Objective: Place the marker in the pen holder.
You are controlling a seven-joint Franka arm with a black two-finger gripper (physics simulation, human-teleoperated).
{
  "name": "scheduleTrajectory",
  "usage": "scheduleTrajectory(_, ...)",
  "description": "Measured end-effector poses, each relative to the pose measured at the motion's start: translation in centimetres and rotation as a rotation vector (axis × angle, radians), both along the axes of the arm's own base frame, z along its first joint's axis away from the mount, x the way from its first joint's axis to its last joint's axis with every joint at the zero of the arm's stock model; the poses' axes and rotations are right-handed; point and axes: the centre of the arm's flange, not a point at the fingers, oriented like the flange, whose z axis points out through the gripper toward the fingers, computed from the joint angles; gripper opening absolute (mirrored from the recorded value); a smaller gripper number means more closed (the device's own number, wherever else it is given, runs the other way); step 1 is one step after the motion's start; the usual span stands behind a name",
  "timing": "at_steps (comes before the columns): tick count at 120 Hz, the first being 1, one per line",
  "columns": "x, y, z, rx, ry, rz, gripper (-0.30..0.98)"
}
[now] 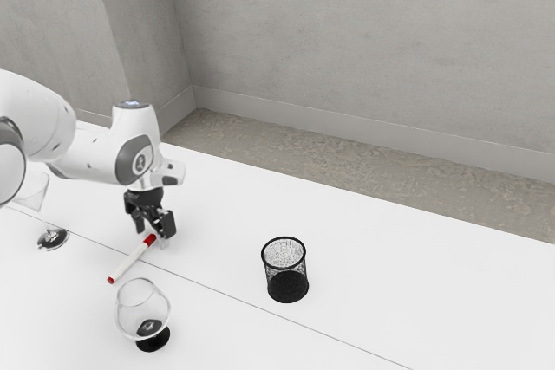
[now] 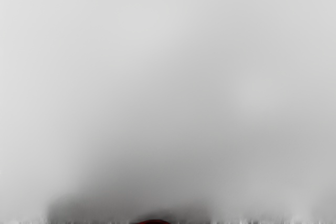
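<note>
The tool hangs low with its fingers spread wide, the marker's red end (the thicker one) right by them, and the pen holder well apart from it.

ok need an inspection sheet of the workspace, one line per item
surface: white table, thin dark line across it
job's things: marker, white with red ends, lying outside the upright black mesh pen holder
clutter: round-bowled glass near the marker; stemmed glass toward the exterior view's left; both upright
grippers: gripper low over the marker's red cap end, fingers apart
cables: nothing seen
surroundings: grey walls, mottled floor
</note>
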Motion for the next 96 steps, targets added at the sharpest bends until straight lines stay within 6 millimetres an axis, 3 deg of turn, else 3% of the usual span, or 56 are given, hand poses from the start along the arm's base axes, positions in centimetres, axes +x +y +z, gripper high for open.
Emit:
scheduleTrajectory(18, -0.05, 0.12, 0.17, 0.002, -0.003, 0.015, 0.58)
scheduleTrajectory(61, -0.20, 0.14, 0.37, 0.005, -0.005, 0.039, 0.21)
scheduleTrajectory(77, -0.19, 0.16, 0.43, 0.015, -0.005, 0.046, 0.14)
scheduleTrajectory(96, -0.09, 0.17, 0.76, 0.038, -0.012, 0.063, -0.05)
